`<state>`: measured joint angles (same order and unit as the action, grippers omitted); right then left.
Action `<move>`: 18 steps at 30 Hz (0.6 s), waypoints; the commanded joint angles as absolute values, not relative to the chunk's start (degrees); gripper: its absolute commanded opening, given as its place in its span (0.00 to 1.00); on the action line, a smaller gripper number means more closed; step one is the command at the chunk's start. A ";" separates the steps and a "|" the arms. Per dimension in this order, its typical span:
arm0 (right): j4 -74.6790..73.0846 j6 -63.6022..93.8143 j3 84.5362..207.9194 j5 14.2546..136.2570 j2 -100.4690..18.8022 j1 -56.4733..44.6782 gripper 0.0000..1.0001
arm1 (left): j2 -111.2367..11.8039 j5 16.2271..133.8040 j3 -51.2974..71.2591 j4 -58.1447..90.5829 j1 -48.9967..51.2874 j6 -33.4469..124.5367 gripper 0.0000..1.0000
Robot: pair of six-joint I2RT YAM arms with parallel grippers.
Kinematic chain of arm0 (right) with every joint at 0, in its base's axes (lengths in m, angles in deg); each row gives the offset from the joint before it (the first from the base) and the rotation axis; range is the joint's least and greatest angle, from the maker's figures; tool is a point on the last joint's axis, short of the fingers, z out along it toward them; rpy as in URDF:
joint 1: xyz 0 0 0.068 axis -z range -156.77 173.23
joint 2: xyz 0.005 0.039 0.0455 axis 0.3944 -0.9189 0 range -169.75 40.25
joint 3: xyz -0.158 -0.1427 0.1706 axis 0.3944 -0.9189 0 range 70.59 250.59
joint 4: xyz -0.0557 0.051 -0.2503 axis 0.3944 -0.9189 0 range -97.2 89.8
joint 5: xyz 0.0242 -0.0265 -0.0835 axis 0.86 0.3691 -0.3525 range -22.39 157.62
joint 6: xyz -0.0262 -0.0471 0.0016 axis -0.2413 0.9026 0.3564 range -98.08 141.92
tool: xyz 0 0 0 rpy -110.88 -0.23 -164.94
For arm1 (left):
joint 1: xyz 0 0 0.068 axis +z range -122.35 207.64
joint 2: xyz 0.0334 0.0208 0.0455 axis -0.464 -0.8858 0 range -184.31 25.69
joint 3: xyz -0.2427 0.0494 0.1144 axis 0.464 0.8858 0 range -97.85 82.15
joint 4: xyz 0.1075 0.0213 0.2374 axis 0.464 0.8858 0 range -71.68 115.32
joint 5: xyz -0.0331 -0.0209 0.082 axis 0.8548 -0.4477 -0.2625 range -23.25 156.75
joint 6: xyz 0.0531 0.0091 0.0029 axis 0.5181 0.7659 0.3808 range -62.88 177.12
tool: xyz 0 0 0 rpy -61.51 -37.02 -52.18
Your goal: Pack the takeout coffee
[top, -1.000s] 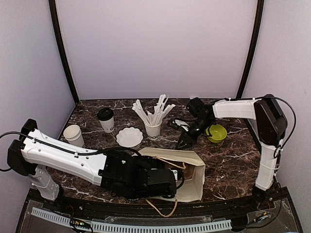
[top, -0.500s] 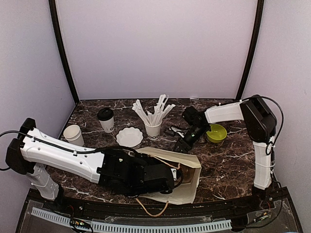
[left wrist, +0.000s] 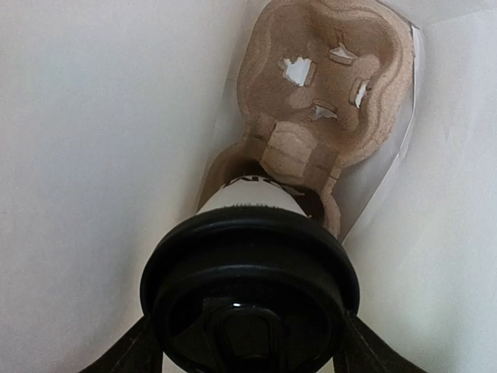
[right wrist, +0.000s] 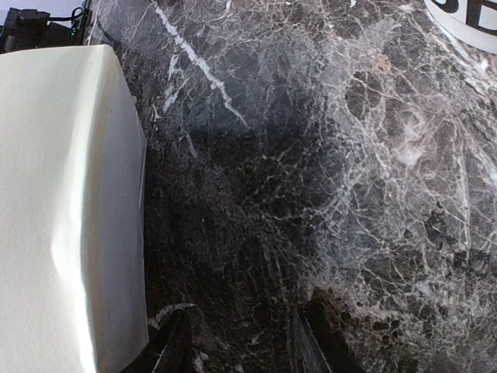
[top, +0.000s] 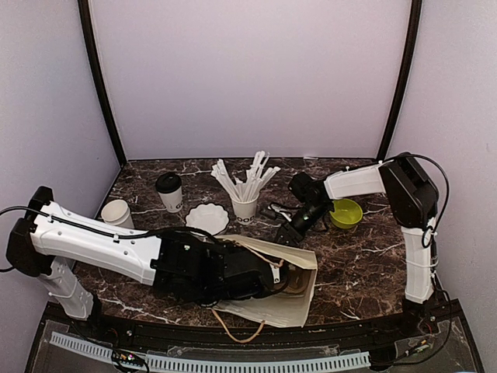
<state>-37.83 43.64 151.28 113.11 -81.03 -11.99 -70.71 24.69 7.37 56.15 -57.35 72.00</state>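
Note:
A cream paper bag (top: 301,273) lies on its side at the table's front. My left gripper (top: 281,277) reaches into its mouth, shut on a takeout coffee cup (left wrist: 248,287) by its black lid. The cup's base sits at a brown cardboard cup carrier (left wrist: 326,101) deep in the bag. The second takeout coffee cup (top: 168,192) stands upright at the back left. My right gripper (top: 289,233) is open and empty, low over the marble just behind the bag; in the right wrist view (right wrist: 242,342) the bag's side (right wrist: 62,217) is at the left.
A white scalloped bowl (top: 206,219) and a small white cup of straws (top: 245,203) stand mid-table. A lidless paper cup (top: 117,214) is at the left edge. A green bowl (top: 345,212) sits behind the right gripper. The bag's brown handle (top: 233,332) hangs over the front edge.
My left gripper has barely moved in the bag with the cup, and the bag has slid slightly left. My right gripper has moved left and down toward the bag's far edge.

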 commanded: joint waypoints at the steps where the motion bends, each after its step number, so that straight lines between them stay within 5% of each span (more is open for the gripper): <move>1: -37.22 42.93 152.32 114.00 -81.23 -12.54 0.44 | -68.71 27.33 6.91 56.59 -56.91 72.63 0.26; 18: -39.24 45.68 152.15 118.29 -79.76 -12.87 0.45 | -71.85 30.97 -2.55 64.18 -56.91 72.96 0.25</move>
